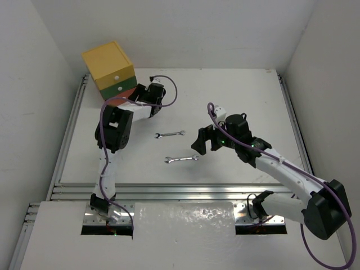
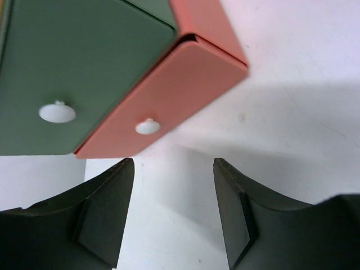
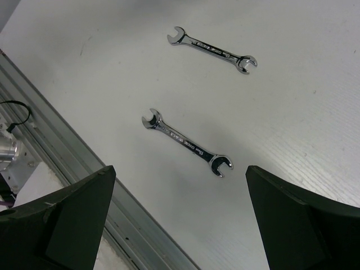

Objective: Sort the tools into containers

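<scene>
Nearest, one silver wrench [image 1: 181,159] lies flat, long axis left-to-right, the second wrench [image 1: 170,134] parallel just beyond it, the right gripper [image 3: 179,170] gaping wide and empty beside them; farthest, the left gripper [image 2: 173,163], parted and empty, faces the orange-red drawer [image 2: 185,84].

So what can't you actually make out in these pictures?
- Inside the drawers: the left wrist view shows only the fronts of the green drawer and the orange-red drawer.
- Orange-red drawer, top view: mostly hidden behind the left arm.
- Lettering on the nearer wrench and the farther wrench, right wrist view: too small to read.
</scene>
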### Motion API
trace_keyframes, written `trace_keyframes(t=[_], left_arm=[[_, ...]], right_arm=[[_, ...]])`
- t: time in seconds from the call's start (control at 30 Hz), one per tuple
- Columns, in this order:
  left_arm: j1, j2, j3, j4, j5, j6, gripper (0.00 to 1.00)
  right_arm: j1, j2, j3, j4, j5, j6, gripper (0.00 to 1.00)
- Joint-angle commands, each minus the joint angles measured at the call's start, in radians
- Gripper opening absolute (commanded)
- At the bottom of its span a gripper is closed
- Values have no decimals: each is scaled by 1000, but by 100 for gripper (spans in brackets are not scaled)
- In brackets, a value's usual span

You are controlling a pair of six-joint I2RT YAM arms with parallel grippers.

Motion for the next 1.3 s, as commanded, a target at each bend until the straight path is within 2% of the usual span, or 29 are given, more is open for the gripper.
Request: trace_keyframes(t=[0.0, 0.23, 0.7, 0.87, 0.93, 1.27], left_arm=[[30, 21, 28, 151, -54, 57, 57], [87, 102, 91, 143, -68, 58, 57], [119, 166, 132, 192, -61, 95, 56], [119, 180, 155, 183, -56, 94, 46], [119, 185, 163, 180, -56, 95, 39], [122, 212, 204, 197, -96, 133, 38]], right_arm=[[-5, 3, -8, 55, -11, 1, 99], [-4, 6, -18, 67, -34, 6, 99], [-4, 12, -19, 73, -51, 10, 99], [-4, 18, -18, 75, -57, 13, 99], [-4, 20, -18, 75, -55, 13, 99], [-4, 30, -18, 78, -71, 21, 99]])
